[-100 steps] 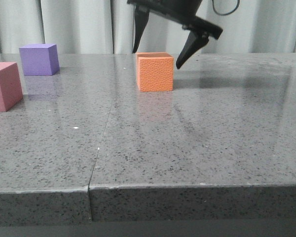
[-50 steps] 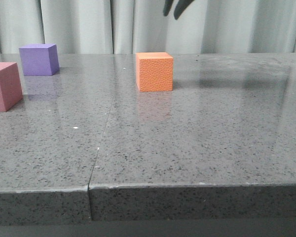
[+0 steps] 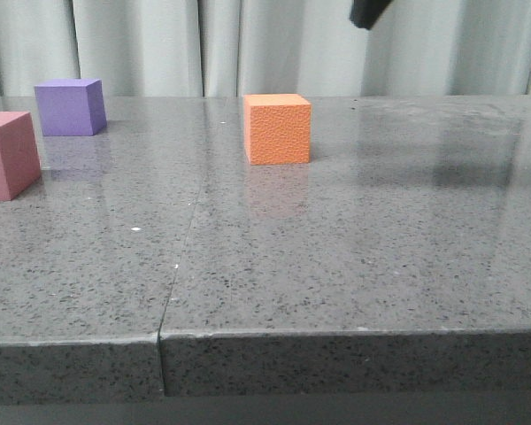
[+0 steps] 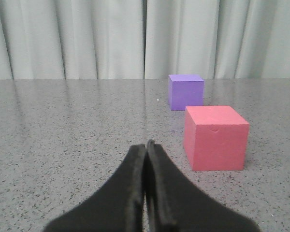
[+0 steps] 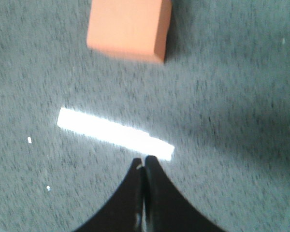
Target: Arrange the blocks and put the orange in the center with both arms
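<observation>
Orange cube (image 3: 277, 129) sits alone near mid-table, nothing touching it, so we judge its placing done and the side blocks next. Our right gripper (image 5: 144, 166) hangs high above it, fingers pressed together and empty; the front view catches only a dark tip at the top edge. Our left gripper (image 4: 146, 150) is likewise clenched on nothing, low over the table (image 3: 354, 257), near the pink cube (image 4: 215, 137); the purple cube (image 4: 185, 91) stands beyond. Next we would open the left and take pink. Speckled grey stone, glossy; pale curtains (image 3: 159, 44) behind.
</observation>
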{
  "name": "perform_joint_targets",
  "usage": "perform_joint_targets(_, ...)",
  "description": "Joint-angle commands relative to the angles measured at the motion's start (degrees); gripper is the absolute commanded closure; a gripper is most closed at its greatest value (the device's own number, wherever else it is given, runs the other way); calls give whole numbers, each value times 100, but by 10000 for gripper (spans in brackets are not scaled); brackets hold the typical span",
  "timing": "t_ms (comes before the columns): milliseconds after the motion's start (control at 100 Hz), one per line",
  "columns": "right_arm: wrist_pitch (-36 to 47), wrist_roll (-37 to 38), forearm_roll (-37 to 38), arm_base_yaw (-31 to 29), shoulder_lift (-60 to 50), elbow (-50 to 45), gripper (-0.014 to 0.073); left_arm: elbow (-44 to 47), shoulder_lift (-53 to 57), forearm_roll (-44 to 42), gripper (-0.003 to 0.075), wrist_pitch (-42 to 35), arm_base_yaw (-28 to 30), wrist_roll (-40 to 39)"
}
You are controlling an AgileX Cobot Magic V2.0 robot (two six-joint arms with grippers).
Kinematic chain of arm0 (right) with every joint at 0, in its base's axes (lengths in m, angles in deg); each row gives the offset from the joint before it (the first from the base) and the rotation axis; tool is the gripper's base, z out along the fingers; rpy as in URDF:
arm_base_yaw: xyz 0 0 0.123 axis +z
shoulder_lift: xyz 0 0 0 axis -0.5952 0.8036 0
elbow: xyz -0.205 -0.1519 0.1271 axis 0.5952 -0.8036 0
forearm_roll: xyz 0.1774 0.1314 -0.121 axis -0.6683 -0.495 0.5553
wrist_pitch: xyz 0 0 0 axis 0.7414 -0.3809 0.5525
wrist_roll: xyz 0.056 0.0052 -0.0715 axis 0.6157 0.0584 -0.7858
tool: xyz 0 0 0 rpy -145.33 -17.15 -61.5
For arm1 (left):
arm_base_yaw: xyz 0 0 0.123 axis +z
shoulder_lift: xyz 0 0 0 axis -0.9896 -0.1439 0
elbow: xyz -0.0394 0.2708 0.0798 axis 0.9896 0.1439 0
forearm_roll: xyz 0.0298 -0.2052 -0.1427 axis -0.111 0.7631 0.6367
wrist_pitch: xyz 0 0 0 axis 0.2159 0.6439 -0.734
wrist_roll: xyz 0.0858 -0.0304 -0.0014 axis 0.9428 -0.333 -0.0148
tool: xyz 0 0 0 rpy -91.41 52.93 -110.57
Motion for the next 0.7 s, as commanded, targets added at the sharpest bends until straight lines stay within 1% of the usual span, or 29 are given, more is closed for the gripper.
perform_joint_targets(0, 435, -123, 86, 2, -747, -461, 663, 232, 165, 23, 741, -447, 9, -50)
perform_joint_targets(140, 1350, -203, 107, 2, -1489, -1617, 663, 232, 165, 23, 741, -447, 9, -50)
perform_joint_targets(300, 2482, -474, 107, 2, -2324, -2975, 663, 232, 165, 23, 741, -447, 9, -50)
perform_joint_targets(390, 3035, -754, 107, 2, -2771, -3637, 663, 232, 165, 23, 741, -447, 9, -50)
perform_joint_targets(520, 3570, -1016, 107, 2, -3362, -4413, 663, 232, 165, 23, 741, -447, 9, -50)
perform_joint_targets(690, 4141, -1044, 107, 2, -4103, -5335, 663, 232, 165, 23, 741, -516, 9, -50)
